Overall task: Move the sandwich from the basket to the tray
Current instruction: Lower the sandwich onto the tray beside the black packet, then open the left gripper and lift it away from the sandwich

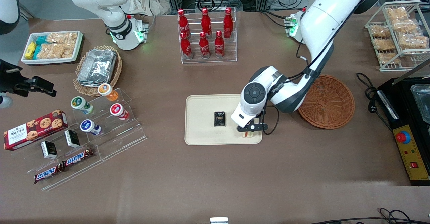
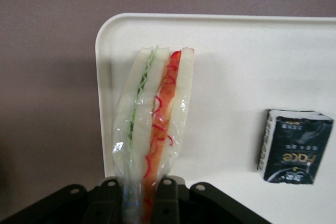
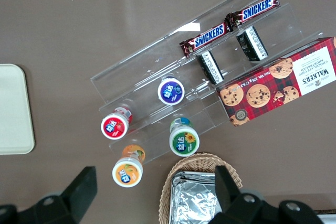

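The sandwich [image 2: 155, 114], a plastic-wrapped wedge of white bread with green and orange-red filling, is held in my left gripper [image 2: 140, 195], whose fingers are shut on its wrapped end. It hangs over a corner of the cream tray [image 2: 236, 77], low over the tray floor. In the front view the gripper [image 1: 249, 130] is over the tray's [image 1: 201, 120] corner nearest the front camera, at the working arm's end, and a bit of the sandwich [image 1: 248, 135] shows beneath it. The reddish-brown basket [image 1: 327, 101] stands beside the tray, with nothing in it.
A small black packet [image 1: 220, 119] lies on the tray, also in the left wrist view [image 2: 294, 148]. A rack of red cola bottles [image 1: 205, 36] stands farther from the front camera. A black appliance [image 1: 408, 123] lies at the working arm's end, an acrylic snack stand [image 1: 87, 130] at the parked arm's.
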Motion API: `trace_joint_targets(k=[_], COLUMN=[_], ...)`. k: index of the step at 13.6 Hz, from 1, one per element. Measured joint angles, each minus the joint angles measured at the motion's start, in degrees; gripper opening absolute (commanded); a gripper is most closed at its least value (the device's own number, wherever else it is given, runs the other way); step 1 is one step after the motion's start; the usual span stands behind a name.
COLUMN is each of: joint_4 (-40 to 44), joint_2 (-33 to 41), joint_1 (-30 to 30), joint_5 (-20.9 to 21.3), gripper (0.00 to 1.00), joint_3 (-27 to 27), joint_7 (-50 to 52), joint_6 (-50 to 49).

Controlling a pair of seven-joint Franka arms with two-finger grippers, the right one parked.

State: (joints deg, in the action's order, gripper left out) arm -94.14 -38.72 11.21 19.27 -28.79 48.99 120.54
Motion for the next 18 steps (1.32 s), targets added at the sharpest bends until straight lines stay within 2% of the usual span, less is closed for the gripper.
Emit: trace_joint_targets(k=[2, 3, 4, 14, 18], joint_4=[0.0, 0.0, 0.01, 1.02, 2.43], joint_2=[-1.07, -1.48, -1.75, -1.5, 2.05], joint_1=[0.0, 0.0, -0.01, -0.17, -0.45], joint_5=[0.47, 0.94, 1.39, 1.84, 0.79], gripper=[0.0, 0.3, 0.99, 1.0, 1.0], joint_3=[0.04, 0.08, 0.12, 0.18, 0.17], joint_7=[0.19, 0.26, 0.32, 0.99, 3.76], joint_6=[0.87, 1.07, 1.15, 0.77, -0.14])
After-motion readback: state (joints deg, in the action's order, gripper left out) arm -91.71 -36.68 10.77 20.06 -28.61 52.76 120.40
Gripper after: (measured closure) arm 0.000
